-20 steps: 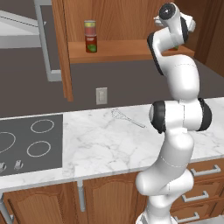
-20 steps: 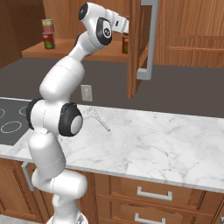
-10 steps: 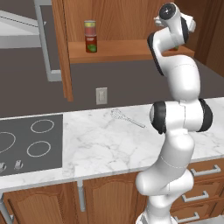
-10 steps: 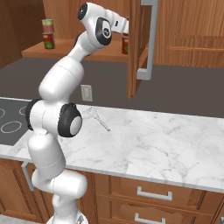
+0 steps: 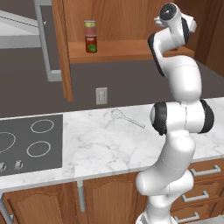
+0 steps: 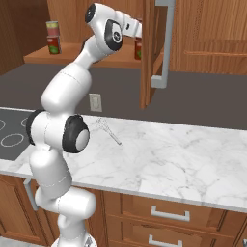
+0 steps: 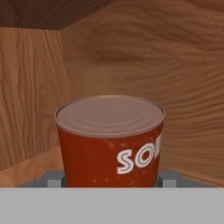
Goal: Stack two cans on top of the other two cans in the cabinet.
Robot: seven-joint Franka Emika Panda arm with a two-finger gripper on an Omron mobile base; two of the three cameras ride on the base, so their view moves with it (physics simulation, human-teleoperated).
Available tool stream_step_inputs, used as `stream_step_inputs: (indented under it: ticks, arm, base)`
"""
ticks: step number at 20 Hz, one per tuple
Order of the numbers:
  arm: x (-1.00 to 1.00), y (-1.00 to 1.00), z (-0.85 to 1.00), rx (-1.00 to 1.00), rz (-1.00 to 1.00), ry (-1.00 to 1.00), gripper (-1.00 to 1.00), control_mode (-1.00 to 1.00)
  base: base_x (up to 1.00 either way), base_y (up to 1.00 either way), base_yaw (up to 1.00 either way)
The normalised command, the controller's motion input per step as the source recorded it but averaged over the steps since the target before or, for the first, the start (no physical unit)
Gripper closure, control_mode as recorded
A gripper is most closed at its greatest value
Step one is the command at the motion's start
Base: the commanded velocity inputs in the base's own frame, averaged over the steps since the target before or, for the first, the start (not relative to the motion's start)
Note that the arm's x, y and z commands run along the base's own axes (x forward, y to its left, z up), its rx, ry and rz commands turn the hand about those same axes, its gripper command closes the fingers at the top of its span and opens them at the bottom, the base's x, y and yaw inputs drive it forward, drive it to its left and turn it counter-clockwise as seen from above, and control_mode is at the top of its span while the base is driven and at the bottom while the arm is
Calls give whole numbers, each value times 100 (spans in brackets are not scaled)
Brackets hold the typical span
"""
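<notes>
My gripper [image 7: 111, 179] reaches into the cabinet [image 6: 79, 54], with its fingertips [image 7: 53, 179] set against both sides of a red can [image 7: 111, 140] with a grey top and white lettering; it looks shut on the can. From the right base view the hand [image 6: 131, 28] sits at the shelf's right end, and a red can [image 6: 138, 48] shows beside the door edge below it. Whether that is the held can or one under it I cannot tell. At the shelf's left end a pale can [image 6: 52, 27] stands on another red can [image 6: 53, 45], also seen as a stack [image 5: 90, 36].
The cabinet's open door [image 6: 157, 43] with its long metal handle hangs just right of the hand. A whisk [image 5: 127, 118] lies on the marble counter [image 5: 100, 144]. A stovetop [image 5: 26, 142] is at the left. The cabinet's back wall and side panel close in behind the can.
</notes>
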Motion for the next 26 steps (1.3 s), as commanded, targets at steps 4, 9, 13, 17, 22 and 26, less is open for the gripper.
stream_step_inputs:
  ticks: [4,9,13,17,22,26]
  arm:
    - [3,0,-15,0,0,-2,-100,-100]
    - [0,1,-11,0,0,-1,-100,-100]
    - [-12,10,0,0,0,-1,-100,-100]
    - [-31,18,-1,0,-3,-2,-100,-100]
    - [-47,24,-1,0,-7,-2,-100,-100]
    - [-62,37,-10,0,-2,0,-100,-100]
  base:
    - [0,0,0]
    - [0,0,0]
    - [0,0,0]
    - [0,0,0]
    - [0,0,0]
    - [0,0,0]
